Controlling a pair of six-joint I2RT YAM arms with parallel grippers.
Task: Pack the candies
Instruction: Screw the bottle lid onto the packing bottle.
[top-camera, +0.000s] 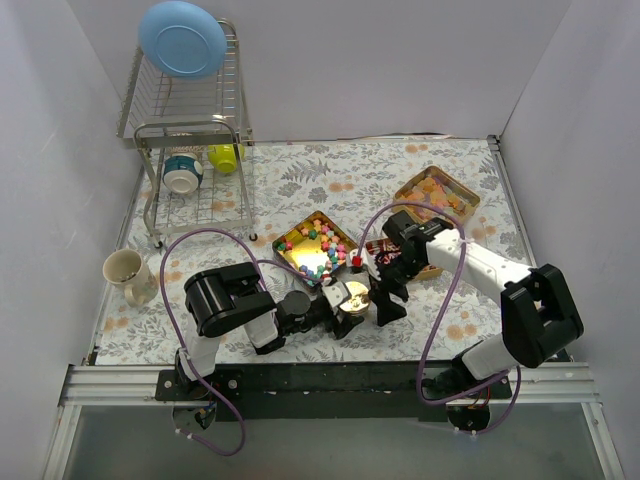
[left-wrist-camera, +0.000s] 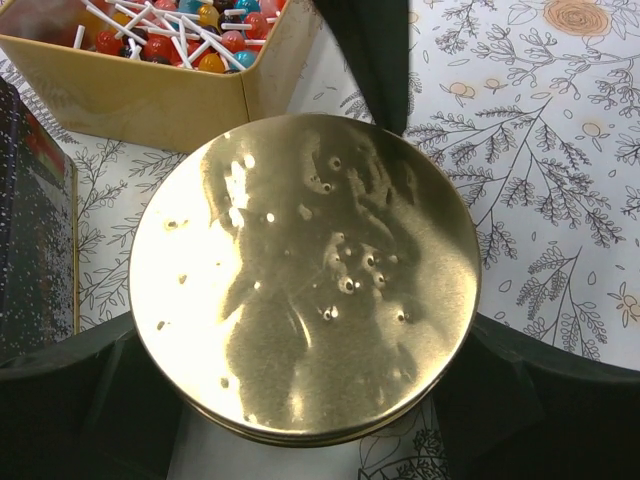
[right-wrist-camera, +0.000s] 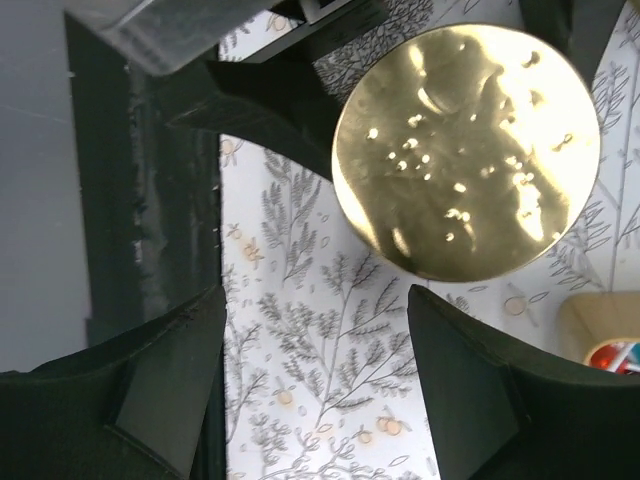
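The left arm (top-camera: 230, 305) is stretching low across the lower middle of the overhead frame, with the left gripper (left-wrist-camera: 305, 385) pointing right. Its black fingers (left-wrist-camera: 80, 400) are pressing against opposite edges of the round gold lid (left-wrist-camera: 300, 275), a shiny, dimpled metal disc, clamping it over the leaf-printed tablecloth (left-wrist-camera: 560, 200). Just right of the lid, the right arm (top-camera: 480, 265) is arching in from the lower right. The right gripper (right-wrist-camera: 315, 385) is pointing downward, its fingers (right-wrist-camera: 170, 390) standing apart with only cloth between them. The candies (top-camera: 315, 247) are sitting in square gold tins (left-wrist-camera: 130, 95) higher in the frame, apart from all the fingers: multicoloured balls (left-wrist-camera: 180, 35) at centre, lollipops on white sticks beneath the right wrist, and orange gummies (top-camera: 437, 193) at upper right.
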